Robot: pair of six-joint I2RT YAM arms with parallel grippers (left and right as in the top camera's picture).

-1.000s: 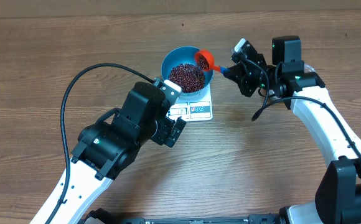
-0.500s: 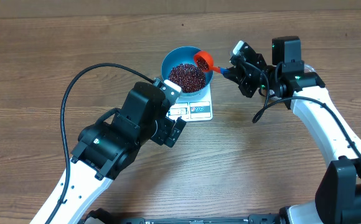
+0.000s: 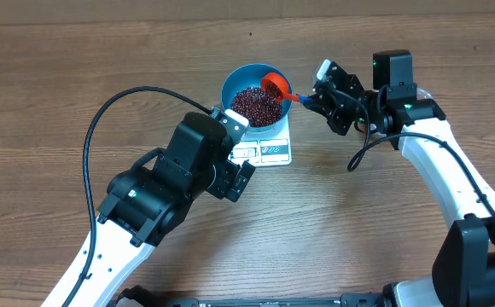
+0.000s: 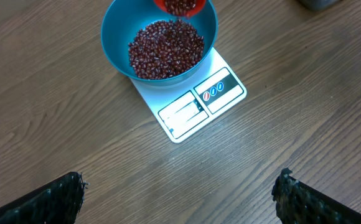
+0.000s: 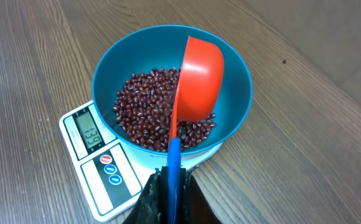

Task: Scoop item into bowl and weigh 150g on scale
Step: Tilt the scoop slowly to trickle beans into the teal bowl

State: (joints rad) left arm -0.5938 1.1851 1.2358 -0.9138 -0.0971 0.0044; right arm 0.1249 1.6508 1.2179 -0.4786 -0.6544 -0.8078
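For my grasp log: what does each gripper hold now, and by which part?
The right gripper holds the orange-red plastic scoop by its blue handle; the left gripper, open, holds nothing.

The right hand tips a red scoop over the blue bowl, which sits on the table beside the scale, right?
No. The blue bowl sits on the scale, not beside it: see the right wrist view. The right hand does tip the red scoop over it.
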